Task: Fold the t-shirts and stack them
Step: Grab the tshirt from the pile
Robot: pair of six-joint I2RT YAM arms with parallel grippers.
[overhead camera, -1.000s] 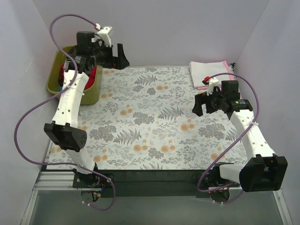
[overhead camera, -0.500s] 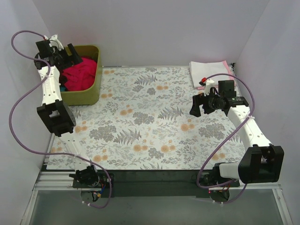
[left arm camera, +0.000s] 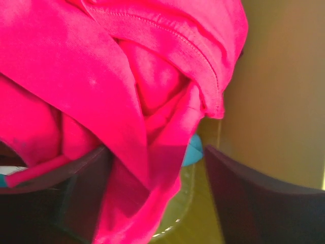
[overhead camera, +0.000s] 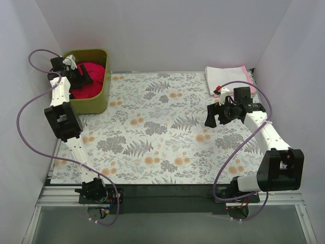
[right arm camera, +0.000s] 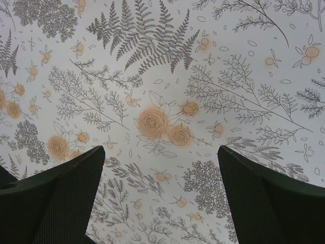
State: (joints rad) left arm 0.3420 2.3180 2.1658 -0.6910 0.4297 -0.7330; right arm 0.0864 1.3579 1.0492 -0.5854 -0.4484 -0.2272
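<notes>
The crimson-red t-shirt (overhead camera: 94,77) lies bunched in the olive-green tub (overhead camera: 101,99) at the back left. My left gripper (overhead camera: 83,76) is down inside the tub. In the left wrist view its jaws (left arm camera: 155,168) stand open, with a fold of the red shirt (left arm camera: 117,76) hanging between them. The white t-shirt (overhead camera: 225,80) lies folded at the back right on top of the pale pink one (overhead camera: 248,72). My right gripper (overhead camera: 215,116) is open and empty, above the bare floral table cloth (right arm camera: 162,122). A little of a dark maroon shirt shows in the tub.
The tub's inner wall (left arm camera: 284,101) is close to my left gripper's right finger (left arm camera: 254,198). A bit of blue (left arm camera: 193,148) shows under the red cloth. The grey-and-orange floral table cloth (overhead camera: 162,132) covers the table between white walls.
My left arm has swung from the back wall over to the far left and then down into the tub onto the red shirt. My right gripper has shifted slightly left and stayed open.
</notes>
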